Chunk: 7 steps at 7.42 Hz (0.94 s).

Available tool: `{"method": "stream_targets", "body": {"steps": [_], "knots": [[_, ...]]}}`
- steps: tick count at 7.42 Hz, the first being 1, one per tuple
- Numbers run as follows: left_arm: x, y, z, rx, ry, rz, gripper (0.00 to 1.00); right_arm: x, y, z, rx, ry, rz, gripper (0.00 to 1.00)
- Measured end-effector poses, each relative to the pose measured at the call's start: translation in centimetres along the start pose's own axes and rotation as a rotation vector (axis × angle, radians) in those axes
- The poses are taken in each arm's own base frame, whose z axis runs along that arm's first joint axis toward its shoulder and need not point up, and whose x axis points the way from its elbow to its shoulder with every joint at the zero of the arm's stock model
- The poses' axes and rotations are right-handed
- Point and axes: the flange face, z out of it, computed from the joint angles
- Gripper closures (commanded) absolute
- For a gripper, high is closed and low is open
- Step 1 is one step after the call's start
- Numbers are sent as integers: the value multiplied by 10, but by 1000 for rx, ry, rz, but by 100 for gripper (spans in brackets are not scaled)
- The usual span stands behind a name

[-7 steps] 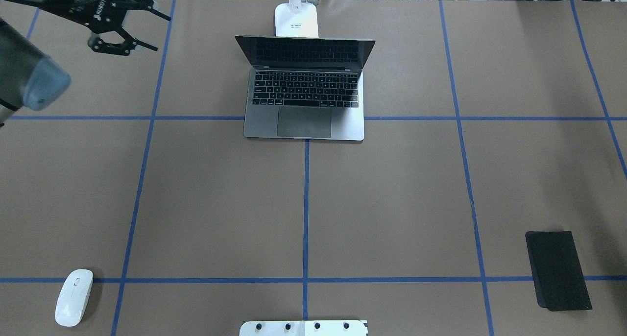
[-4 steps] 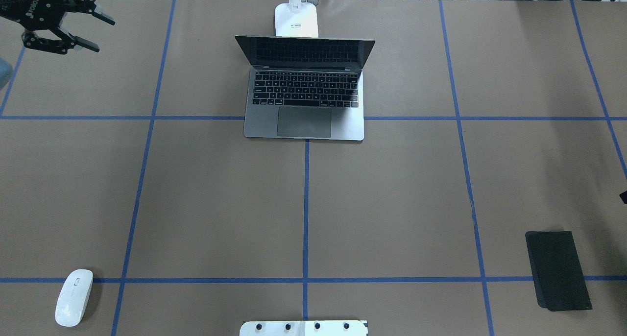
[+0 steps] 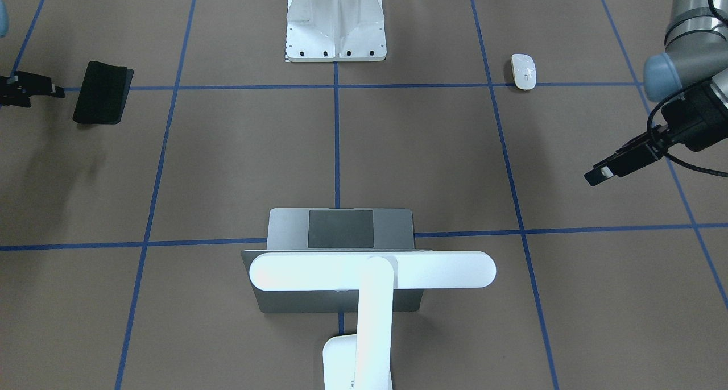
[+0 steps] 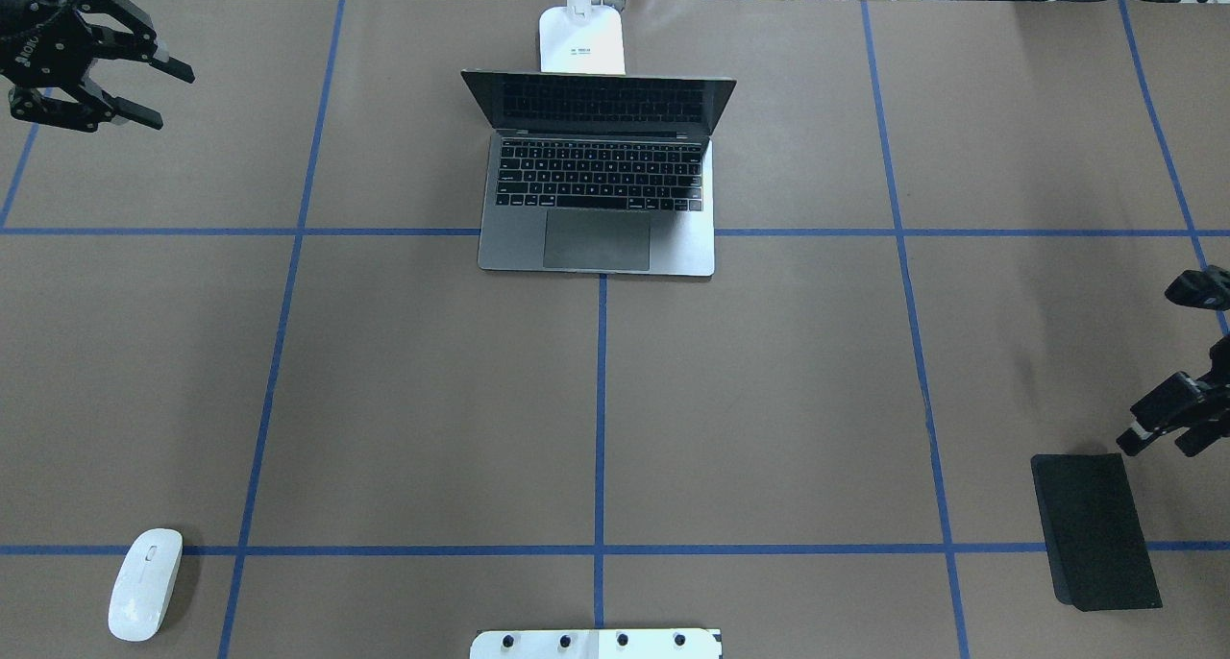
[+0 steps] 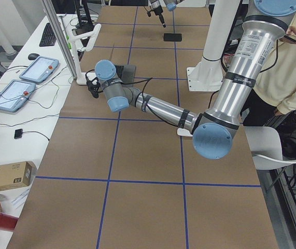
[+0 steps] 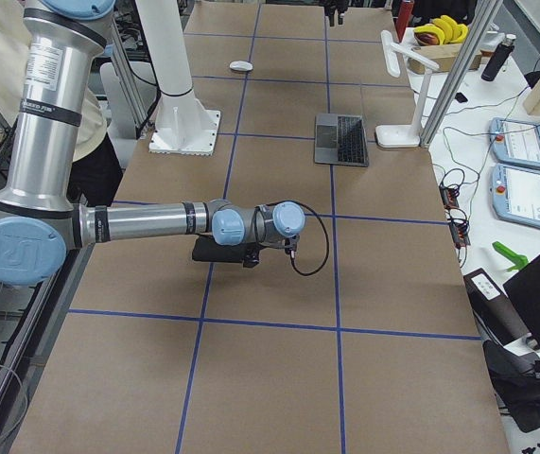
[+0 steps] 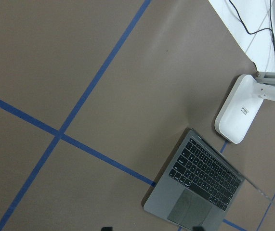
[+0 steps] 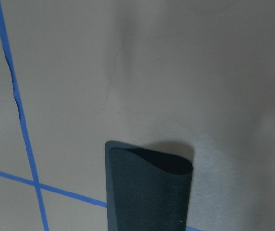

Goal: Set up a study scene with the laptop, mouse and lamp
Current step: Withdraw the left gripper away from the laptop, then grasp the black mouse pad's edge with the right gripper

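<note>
Brown paper crossed by blue tape lines covered the table point(image 4: 769, 400). The laptop point(image 4: 598, 227) stood open at its far middle, the lamp point(image 4: 580, 44) just behind the lid with its bar head over it. The mouse point(image 4: 145, 583) lay well apart from the laptop, to its near left. My left gripper point(image 4: 165, 95) hovered far to the laptop's left, jaws part open and empty. My right gripper point(image 4: 1158, 428) hung to the laptop's near right, close by a black mat point(image 4: 1095, 529) (wide or narrow, I could not tell)

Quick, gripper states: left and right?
Left gripper: part open, holding nothing.
Right gripper: open, holding nothing.
</note>
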Motion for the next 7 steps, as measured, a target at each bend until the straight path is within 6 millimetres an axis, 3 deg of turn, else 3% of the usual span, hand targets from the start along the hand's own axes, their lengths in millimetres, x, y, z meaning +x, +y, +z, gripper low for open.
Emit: {"method": "stream_targets", "body": {"steps": [3, 7], "knots": [[9, 13, -11, 3, 21, 40, 37, 17, -3, 41, -92, 28, 35, 0], [13, 28, -22, 6, 39, 68, 37, 11, -2, 64, -149, 26, 26, 0]]}}
